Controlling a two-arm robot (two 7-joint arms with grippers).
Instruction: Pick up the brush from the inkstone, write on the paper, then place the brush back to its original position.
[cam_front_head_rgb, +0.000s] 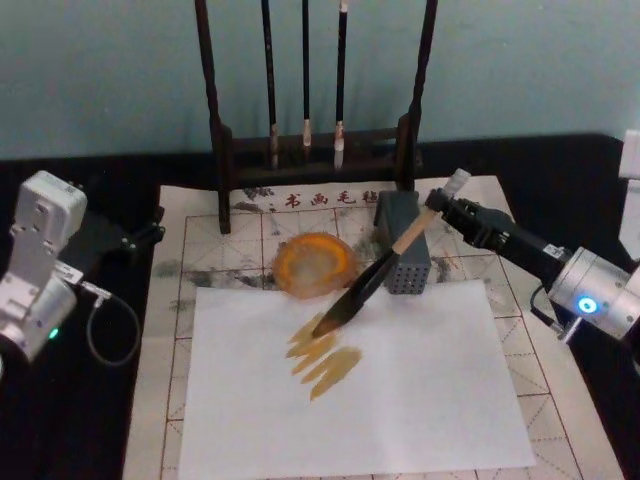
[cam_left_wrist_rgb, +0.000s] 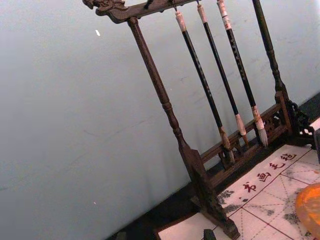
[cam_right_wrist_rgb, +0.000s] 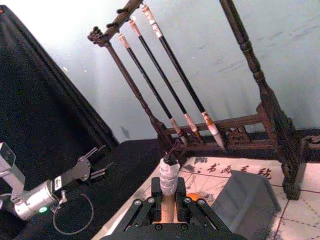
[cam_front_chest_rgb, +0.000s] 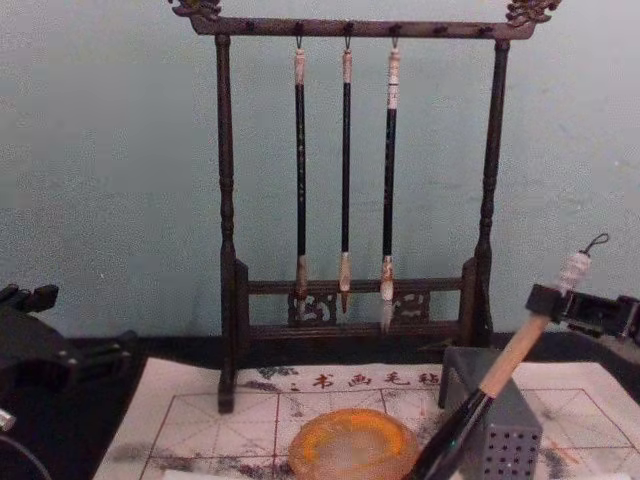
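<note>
Brush (cam_front_head_rgb: 385, 265) is clamped near its white-wrapped end by the right gripper (cam_front_head_rgb: 437, 200), which is held above the far right part of the bench (cam_front_head_rgb: 580, 160). The handle is tilted down toward the bench's middle, crossing in front of the grey block (cam_front_head_rgb: 418, 268). The dark tip is set on the white sheet (cam_front_head_rgb: 400, 390) close to its far edge, at the head of several amber strokes (cam_front_head_rgb: 320, 355). The inkstone (cam_front_head_rgb: 315, 263) is seen just beyond that edge, on the red-gridded paper (cam_front_head_rgb: 170, 300) and just beside the block. A rack (cam_front_head_rgb: 222, 150) with three thin brushes (cam_front_head_rgb: 305, 80) is placed along the far edge. The left gripper (cam_front_head_rgb: 140, 235) is parked at the left edge, fingers apart, nothing held.
</note>
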